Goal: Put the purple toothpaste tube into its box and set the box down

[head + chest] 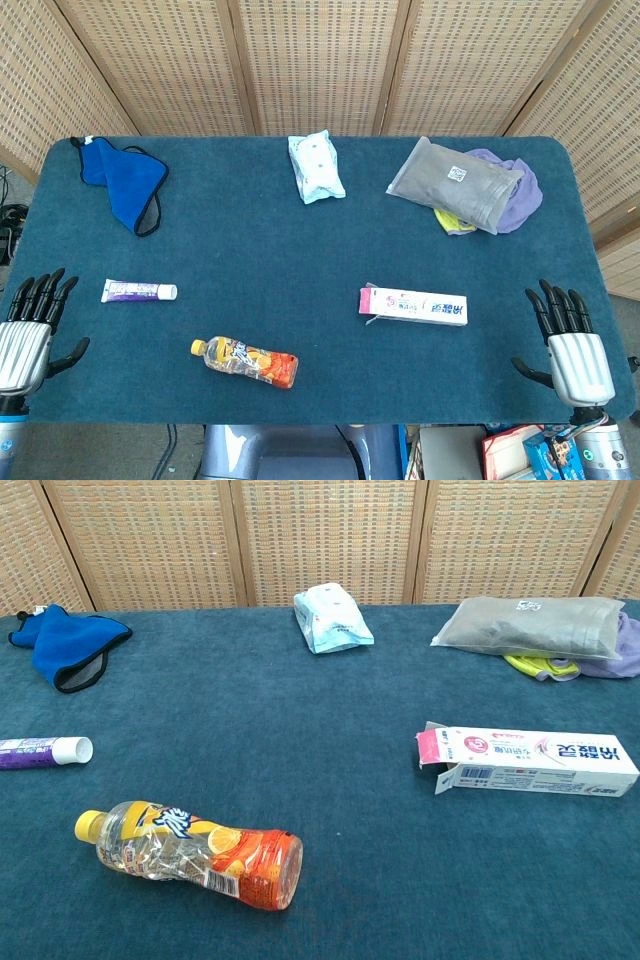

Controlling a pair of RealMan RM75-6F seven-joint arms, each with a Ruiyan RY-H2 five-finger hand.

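The purple toothpaste tube lies flat at the table's left, white cap pointing right; the chest view shows its cap end at the left edge. Its white and pink box lies flat at the right, its left end flap open. My left hand hovers at the near left corner, fingers spread and empty, a short way left of the tube. My right hand is at the near right corner, fingers spread, empty, right of the box. Neither hand shows in the chest view.
An orange drink bottle lies near the front edge between tube and box. At the back lie a blue cloth, a pale blue wipes pack and a grey pouch on purple and yellow fabric. Folding screens stand behind the table.
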